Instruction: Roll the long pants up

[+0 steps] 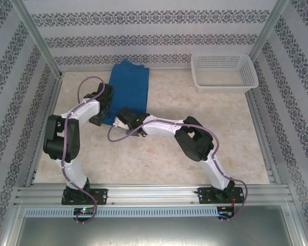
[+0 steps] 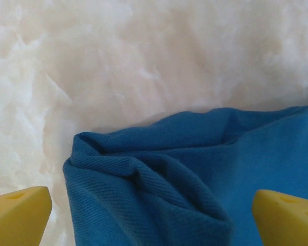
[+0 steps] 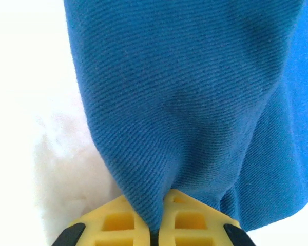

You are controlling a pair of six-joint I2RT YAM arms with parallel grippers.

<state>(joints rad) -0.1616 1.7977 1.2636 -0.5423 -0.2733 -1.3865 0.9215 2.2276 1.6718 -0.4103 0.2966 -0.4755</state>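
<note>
The long pants (image 1: 131,84) lie folded into a royal-blue strip at the far left-centre of the table. My left gripper (image 1: 99,120) is at their near left corner. In the left wrist view it (image 2: 151,220) is open, its yellow fingertips (image 2: 18,215) spread wide on either side of a bunched fold of the pants (image 2: 185,179). My right gripper (image 1: 121,121) is at the near edge beside it. In the right wrist view it (image 3: 155,230) is shut on a pinched ridge of the blue fabric (image 3: 185,92), which rises away from the pads.
A white mesh basket (image 1: 223,74) stands at the far right corner. Patterned walls with metal posts enclose the table (image 1: 159,159) on three sides. Both arm bases sit on the rail at the near edge.
</note>
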